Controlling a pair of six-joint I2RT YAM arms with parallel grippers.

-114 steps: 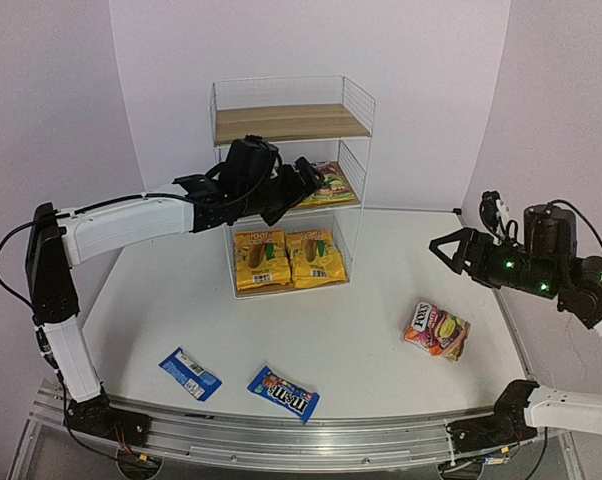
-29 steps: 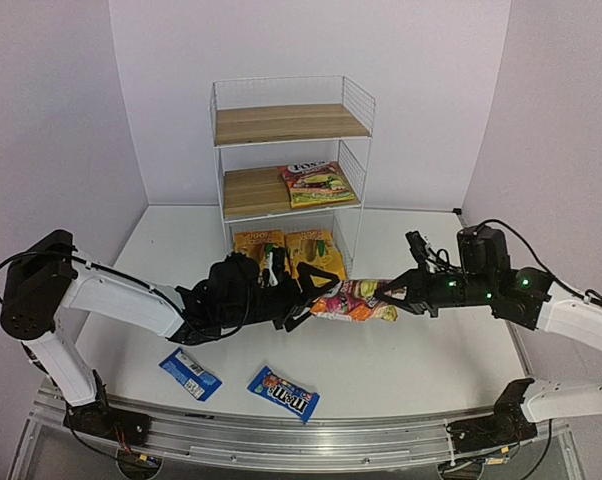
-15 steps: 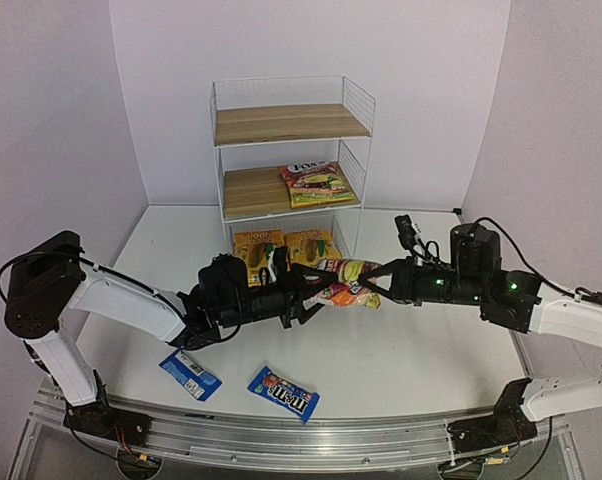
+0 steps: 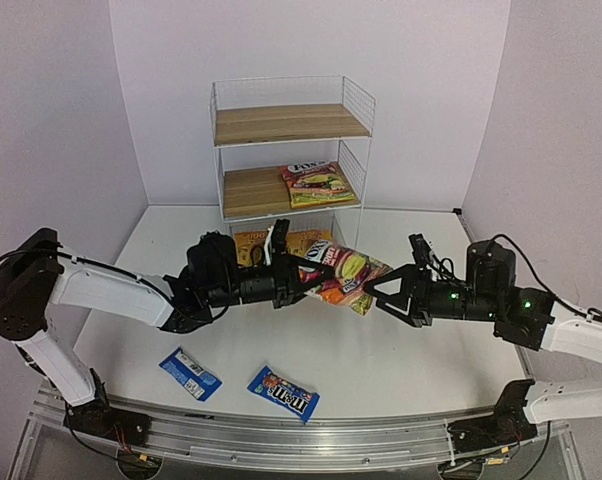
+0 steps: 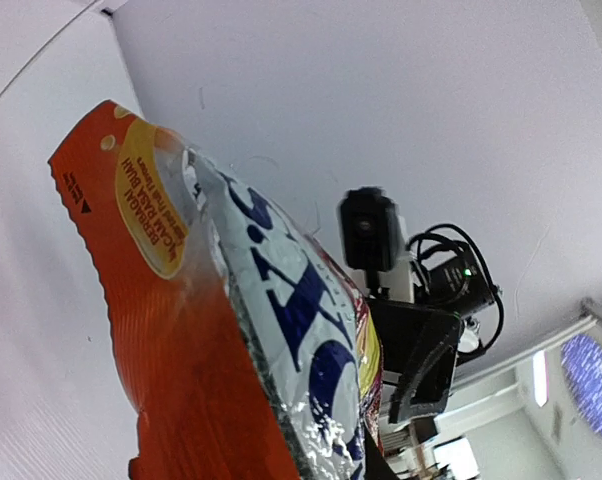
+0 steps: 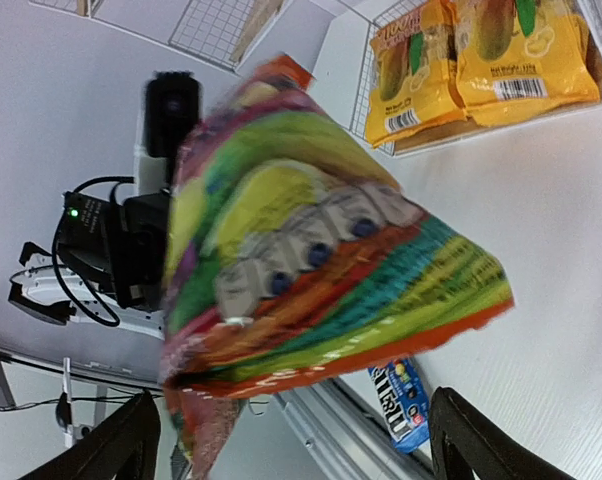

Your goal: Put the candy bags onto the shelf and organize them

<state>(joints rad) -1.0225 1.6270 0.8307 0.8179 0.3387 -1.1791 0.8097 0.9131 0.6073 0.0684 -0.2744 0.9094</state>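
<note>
A red-pink candy bag (image 4: 343,272) hangs in the air in front of the shelf (image 4: 291,122). My left gripper (image 4: 306,278) is shut on the bag's left end. The bag (image 5: 231,330) fills much of the left wrist view and hides my own fingers. My right gripper (image 4: 373,292) stands open just right of the bag, its fingers (image 6: 121,445) spread wide on either side of the bag (image 6: 311,260) without touching it. A second red-pink bag (image 4: 319,183) lies on the middle board. Two yellow bags (image 6: 481,50) stand on the bottom board. Two blue packets (image 4: 190,373) (image 4: 283,392) lie on the table near the front edge.
The top board (image 4: 286,122) of the shelf is bare, as is the left half of the middle board (image 4: 249,190). My left arm (image 4: 111,290) reaches across the table in front of the shelf's lower tier. Purple walls close in on both sides.
My right gripper has opened, let go of the red-pink bag and drawn back a little. The left gripper has shut on the bag and raised it toward the shelf.
</note>
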